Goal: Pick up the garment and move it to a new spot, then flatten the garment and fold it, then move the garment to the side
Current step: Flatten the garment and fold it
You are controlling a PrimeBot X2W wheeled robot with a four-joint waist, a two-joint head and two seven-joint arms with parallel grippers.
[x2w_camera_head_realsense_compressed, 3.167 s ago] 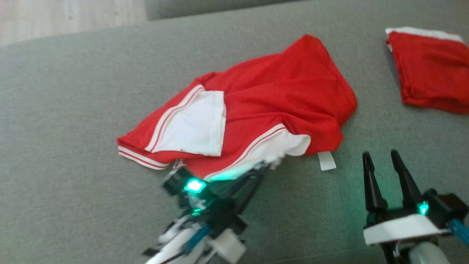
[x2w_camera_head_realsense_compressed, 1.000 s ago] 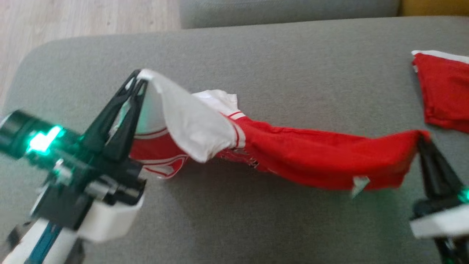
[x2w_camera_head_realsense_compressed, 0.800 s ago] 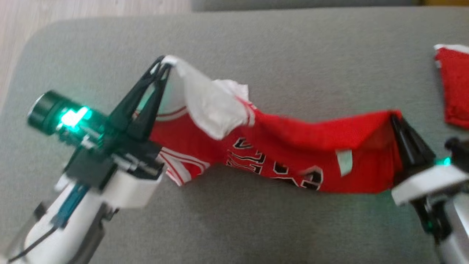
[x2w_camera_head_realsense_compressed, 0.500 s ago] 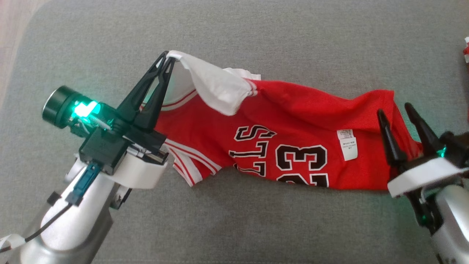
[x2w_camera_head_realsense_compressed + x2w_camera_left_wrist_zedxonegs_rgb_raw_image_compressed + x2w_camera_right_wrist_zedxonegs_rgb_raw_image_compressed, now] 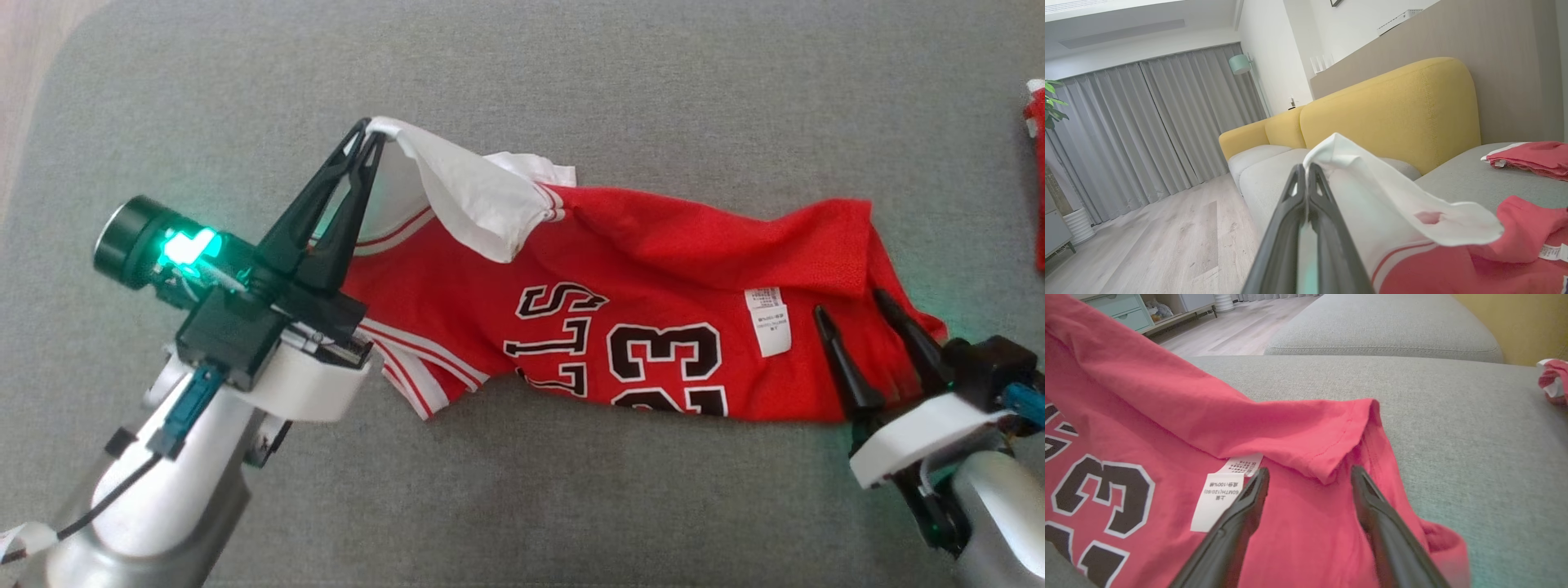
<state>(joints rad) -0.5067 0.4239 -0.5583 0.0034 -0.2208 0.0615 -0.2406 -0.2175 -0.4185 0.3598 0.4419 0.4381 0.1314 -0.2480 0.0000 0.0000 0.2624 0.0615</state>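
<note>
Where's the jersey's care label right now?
Head view, right of centre: the label lies on the jersey, between the printed 23 and the open right hand.

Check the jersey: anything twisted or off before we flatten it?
Yes. The jersey isn't flat: its far edge is folded over near the hem, with the care label showing, and the left gripper holds the white sleeve pinched up off the cushion.

Right gripper (image 5: 1309, 469) gapes wide over the red garment (image 5: 1167, 400).
</note>
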